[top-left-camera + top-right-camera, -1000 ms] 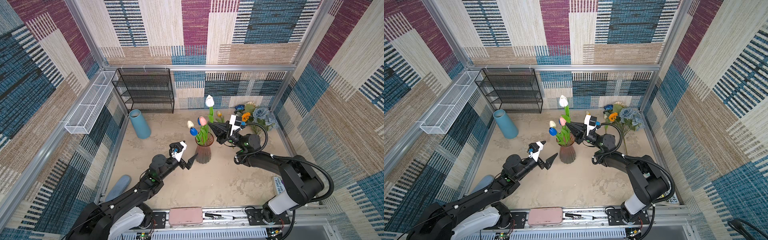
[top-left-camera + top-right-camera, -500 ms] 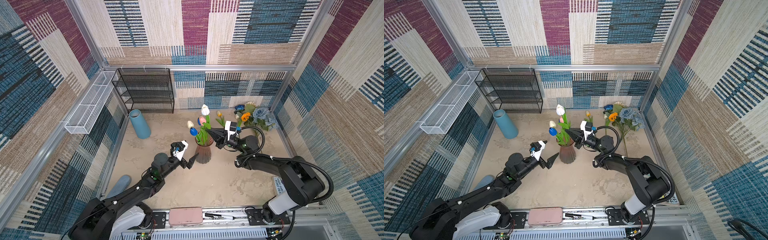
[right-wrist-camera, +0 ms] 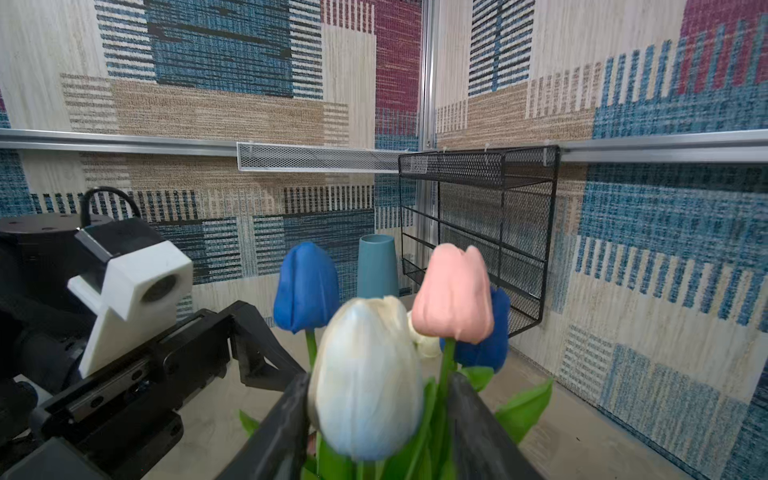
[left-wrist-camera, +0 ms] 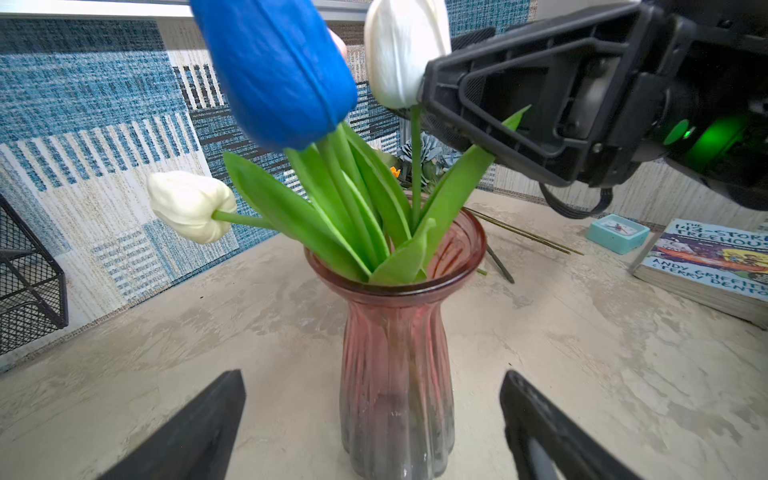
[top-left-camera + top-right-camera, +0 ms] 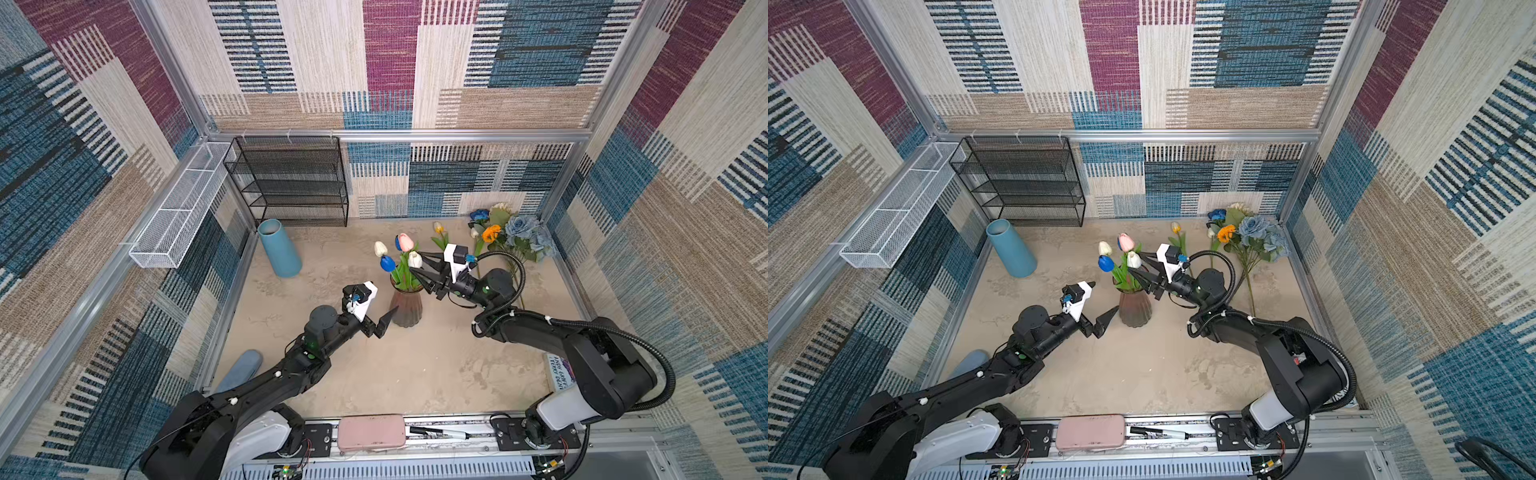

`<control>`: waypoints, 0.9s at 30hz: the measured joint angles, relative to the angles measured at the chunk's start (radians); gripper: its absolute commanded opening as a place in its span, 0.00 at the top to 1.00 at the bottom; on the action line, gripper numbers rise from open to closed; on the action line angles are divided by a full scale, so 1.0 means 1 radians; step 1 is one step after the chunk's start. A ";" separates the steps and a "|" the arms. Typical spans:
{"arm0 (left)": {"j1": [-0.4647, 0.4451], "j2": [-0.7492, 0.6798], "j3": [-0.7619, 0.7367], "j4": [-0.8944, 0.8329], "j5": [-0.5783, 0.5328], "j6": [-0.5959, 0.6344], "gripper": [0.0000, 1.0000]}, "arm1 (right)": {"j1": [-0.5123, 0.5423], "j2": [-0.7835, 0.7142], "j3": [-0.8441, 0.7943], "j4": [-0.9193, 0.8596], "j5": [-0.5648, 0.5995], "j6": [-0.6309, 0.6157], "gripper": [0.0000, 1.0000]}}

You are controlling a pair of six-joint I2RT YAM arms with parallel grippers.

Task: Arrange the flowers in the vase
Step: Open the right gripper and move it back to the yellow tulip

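A pink ribbed glass vase (image 5: 406, 307) (image 5: 1134, 309) (image 4: 395, 374) stands mid-table with blue (image 5: 387, 263), pink (image 5: 405, 242) and two white tulips in it. My right gripper (image 5: 415, 262) (image 5: 1134, 262) (image 3: 378, 378) hovers over the vase mouth, open, its fingers either side of a white tulip (image 3: 365, 382) and green stems. My left gripper (image 5: 380, 303) (image 4: 372, 374) is open just left of the vase, its fingers pointing at the vase's upper body without touching. A yellow tulip (image 5: 438, 227), an orange sunflower (image 5: 491, 232), a dusty-blue rose bunch (image 5: 525, 235) and a deep-blue rose (image 5: 480, 215) lie back right.
A blue cone vase (image 5: 279, 249) stands back left by a black mesh shelf (image 5: 291, 183); a white wire basket (image 5: 178, 208) hangs on the left wall. A book (image 4: 706, 266) and teal clock (image 4: 618, 232) sit at the right; a blue object (image 5: 241, 368) lies front left.
My right gripper came down with the white tulip, setting its stem into the vase, and its jaws have parted. The left arm has barely moved.
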 measured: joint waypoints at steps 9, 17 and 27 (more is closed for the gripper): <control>0.000 -0.013 0.002 -0.004 0.000 0.000 0.01 | 0.000 -0.096 -0.010 -0.074 0.042 -0.041 0.11; 0.002 -0.075 0.019 -0.026 0.007 0.001 0.01 | 0.000 -0.222 -0.007 -0.129 0.095 -0.071 0.22; 0.001 -0.251 0.011 -0.185 0.014 0.016 0.02 | -0.158 -0.074 0.364 -0.552 0.368 -0.013 0.52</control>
